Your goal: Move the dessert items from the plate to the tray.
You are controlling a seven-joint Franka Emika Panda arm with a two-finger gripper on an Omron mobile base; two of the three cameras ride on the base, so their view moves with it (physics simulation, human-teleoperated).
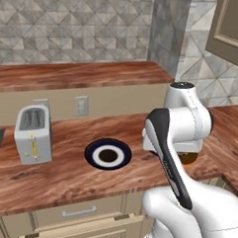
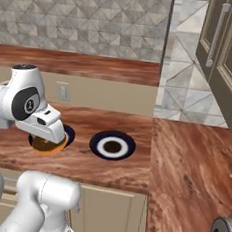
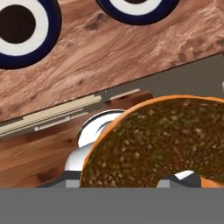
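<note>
Doughnut (image 3: 166, 144) gripped in part-closed pincer (image 2: 48, 142), arm bent in front of counter (image 2: 184, 155).

Counter (image 1: 64, 172): reddish wood grain, smooth w/ slight sheen. Toaster (image 1: 33, 135): pale metal, satin. Plates (image 1: 108, 154): glazed ceramic look, white w/ dark blue rim, glossy. Doughnut (image 3: 170, 140): rough, speckled brown crust, orange edge, matt. Backsplash (image 1: 71, 24): grey stone tile, matt.
</note>
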